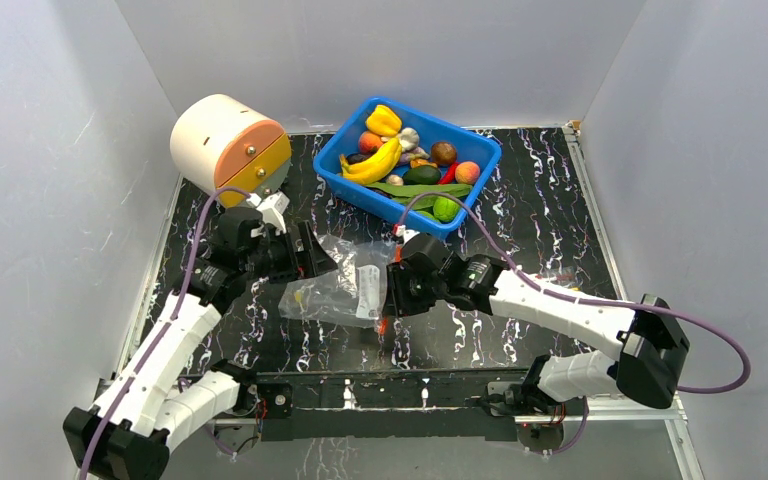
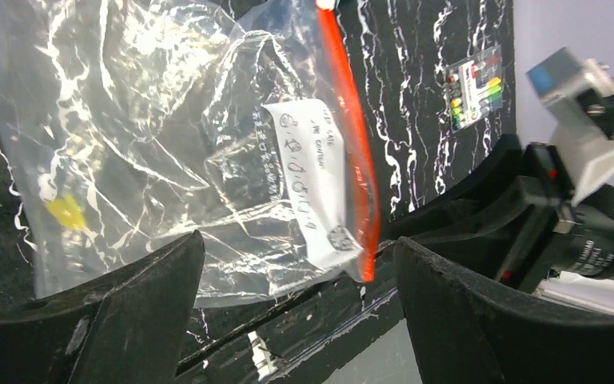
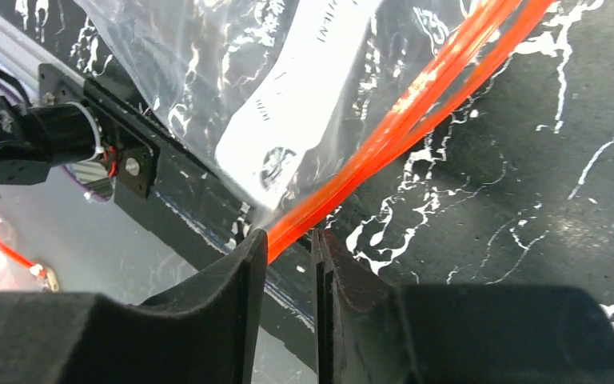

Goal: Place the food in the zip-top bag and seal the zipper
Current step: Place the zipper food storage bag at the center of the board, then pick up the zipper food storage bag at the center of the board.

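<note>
1. Jaws: left gripper (image 2: 297, 246) is spread wide and holds nothing, with the zip-top bag (image 2: 168, 136) lying flat ahead of its fingers. The right gripper (image 3: 292, 238) is parted only a sliver with nothing clamped, and the near corner of the zipper (image 3: 400, 112) sits right at its tips.
2. Bag lies on the black marbled table (image 1: 540, 200) between the two grippers, white label (image 2: 312, 176) up, zipper edge toward the right arm. One small yellow bit (image 2: 65, 212) is inside; can't tell what it is.
3. Nearly all the food (image 1: 375, 162) (banana, leaves, lime, peach, others) is piled in the blue bin (image 1: 370, 197), behind the bag and apart from it. Judged: loading barely begun, sealing not done.
4. Can't tell if the mouth is open or pressed shut; the strip shows as several orange lines in the right wrist view.
5. Risk: neither gripper holds the bag, so the limp film can slide or fold when nudged.
6. Risk: right jaws closing off-target would miss the thin strip, or pinch both lips together and shut the mouth too soon.
7. Risk: with the mouth not held open, a dropped piece likely lands on top of the bag and rolls off. Long leaves and the banana look likeliest to snag.
</note>
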You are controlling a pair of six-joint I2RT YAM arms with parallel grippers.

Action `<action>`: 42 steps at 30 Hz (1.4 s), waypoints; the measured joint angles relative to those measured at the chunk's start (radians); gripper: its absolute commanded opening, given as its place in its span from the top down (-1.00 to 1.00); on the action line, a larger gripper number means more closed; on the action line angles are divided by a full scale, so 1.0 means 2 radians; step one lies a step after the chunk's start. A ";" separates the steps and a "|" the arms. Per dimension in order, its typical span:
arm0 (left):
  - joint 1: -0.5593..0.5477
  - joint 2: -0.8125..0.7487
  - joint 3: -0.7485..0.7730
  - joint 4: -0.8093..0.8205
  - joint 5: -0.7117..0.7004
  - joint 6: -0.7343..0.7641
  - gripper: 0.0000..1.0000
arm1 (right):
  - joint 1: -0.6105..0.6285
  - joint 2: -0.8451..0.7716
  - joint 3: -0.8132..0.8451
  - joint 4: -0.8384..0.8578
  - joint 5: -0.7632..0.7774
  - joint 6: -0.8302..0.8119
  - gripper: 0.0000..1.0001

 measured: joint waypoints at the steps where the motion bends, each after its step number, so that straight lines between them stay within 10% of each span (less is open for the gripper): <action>1: 0.000 0.005 -0.004 0.002 0.001 -0.001 -0.71 | -0.001 0.000 0.000 -0.002 0.005 -0.001 0.40; 23: -0.015 0.105 0.014 -0.004 -0.039 -0.014 -0.50 | -0.161 -0.100 -0.105 0.051 0.013 0.050 -0.04; 42: -0.192 0.298 0.124 -0.014 -0.143 -0.014 -0.31 | -0.267 -0.127 -0.141 0.051 -0.011 0.040 -0.01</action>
